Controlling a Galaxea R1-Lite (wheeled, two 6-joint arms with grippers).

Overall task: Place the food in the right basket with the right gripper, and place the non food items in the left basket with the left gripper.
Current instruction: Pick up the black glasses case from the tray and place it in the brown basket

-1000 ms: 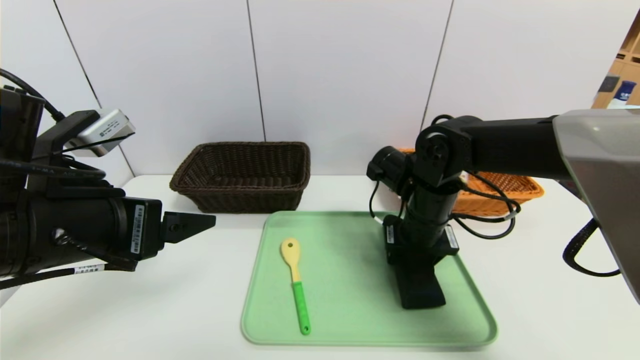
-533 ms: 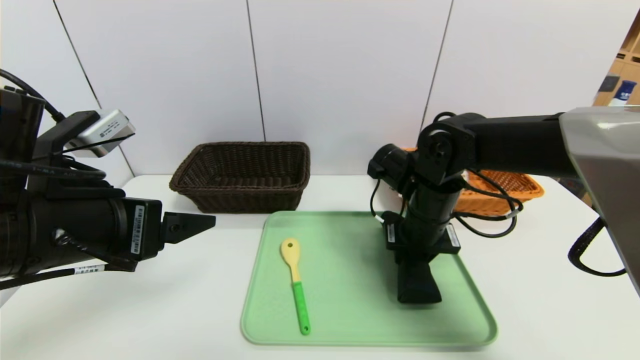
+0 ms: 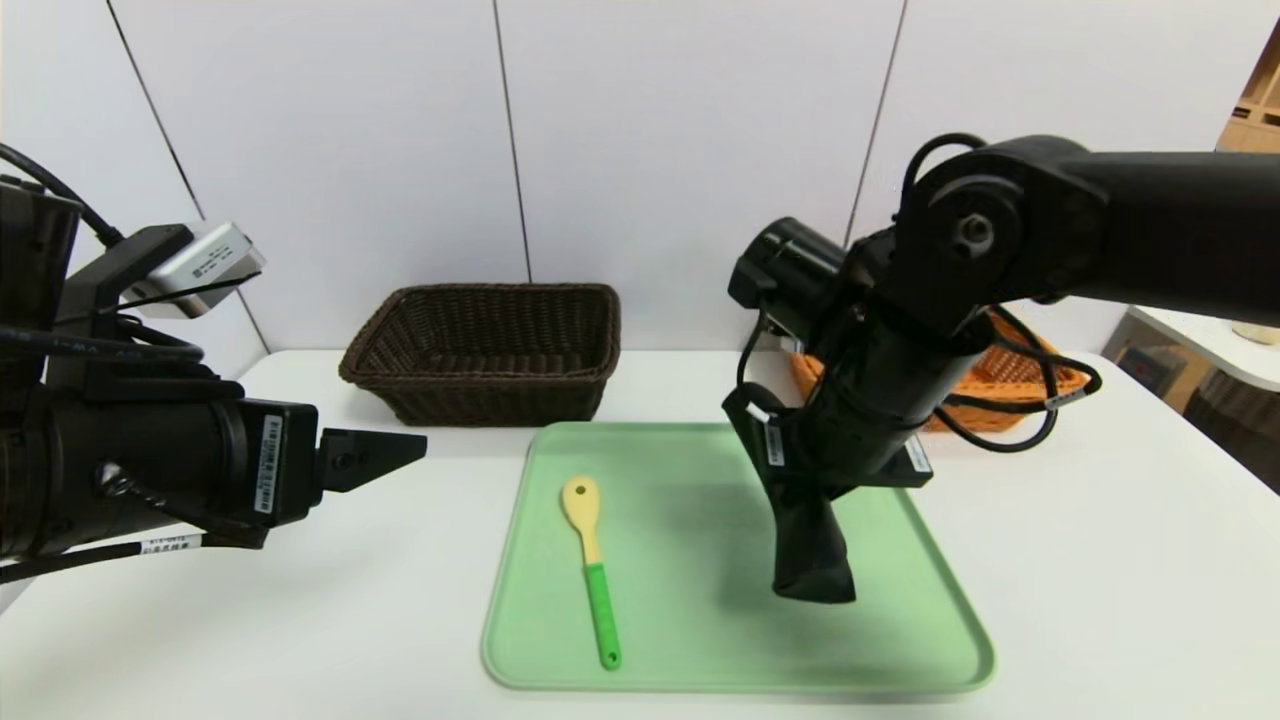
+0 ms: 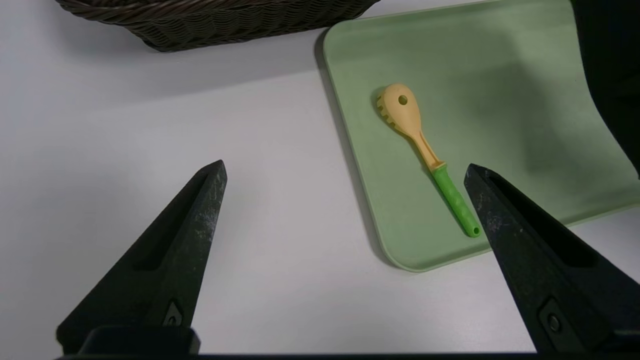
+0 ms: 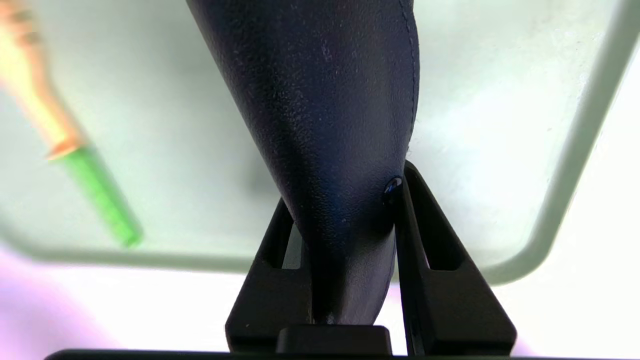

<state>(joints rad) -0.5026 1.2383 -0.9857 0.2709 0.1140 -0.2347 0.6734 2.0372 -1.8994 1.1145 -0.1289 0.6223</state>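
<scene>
Case: here it is, the black case (image 3: 812,550), right of centre in the head view, lifted over the right half of the tray (image 3: 690,640).
Case's long axis: steep and slanting, from the upper left down to the lower right; the blunt, wide end points to the bottom of the frame.
Right tool: what a grip! The right tool (image 5: 345,182) has its jaws closed in on the case from both sides, parted only by its thickness, right of centre in the head view.
Left tool: the left tool (image 4: 345,164) waits at mid-left of the head view, wide open, holding nothing.
Spoon: lying on the tray's left half, the spoon (image 3: 591,560) aims its bowl at the top of the frame, green handle towards the bottom.
Desk: a smooth white desk (image 3: 350,600), pale green tray low in the frame.
Baskets: dark basket (image 3: 480,390) left of centre; orange basket (image 3: 1030,375) to the right, partly hidden by the right arm.
Room: white wall panels (image 3: 690,150) with thin dark seams, wooden shelving (image 3: 1255,125) at upper right.
Case's look: finely grained, leather-like, bluish sheen, stitched edge, one small shiny stud.
</scene>
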